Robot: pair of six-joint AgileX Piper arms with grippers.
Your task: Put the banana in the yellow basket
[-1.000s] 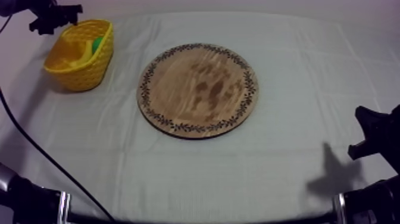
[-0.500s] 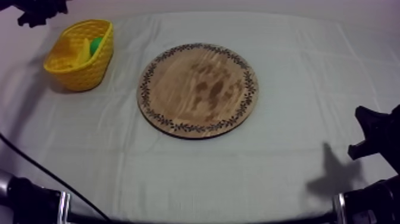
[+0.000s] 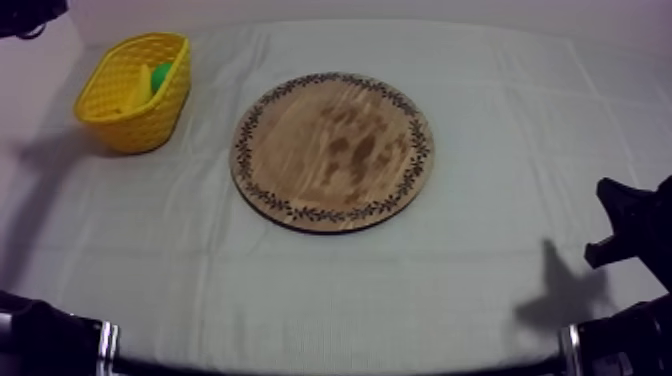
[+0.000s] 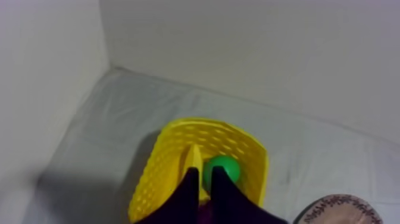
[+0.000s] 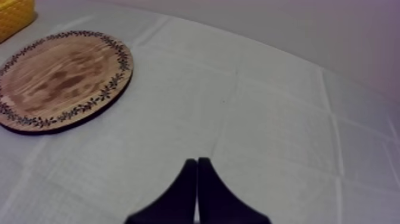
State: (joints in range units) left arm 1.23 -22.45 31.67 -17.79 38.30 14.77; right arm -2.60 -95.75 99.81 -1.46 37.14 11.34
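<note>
Top view, from the left. Left arm (image 3: 25,12) dark in the far upper corner, beyond the basket (image 3: 130,130) and apart from it. Basket upright on the cloth (image 3: 330,290), near the left edge. Banana (image 3: 138,88) inside, leaning on the wall, green fruit (image 3: 164,74) just beside it on the right. Board (image 3: 333,150) flat near the middle, well apart from the basket, patterned rim all round. Right arm (image 3: 635,225) low at the right edge, well apart from the board, with its shadow on the cloth just beside.

Left wrist view. Left gripper (image 4: 204,173) high and off to the side of the basket, tilted well away from straight down. Fingers a little apart, only a narrow slit between, holding nothing. Past the tips, end of the banana and the green fruit side by side within the yellow walls. Edge of the board near, to the right of the basket.

Right wrist view. Right gripper (image 5: 197,162) over plain cloth. Fingers pressed together into a thin wedge, gripping nothing. Board farther off, apart from the tips; corner of the basket beyond it.
</note>
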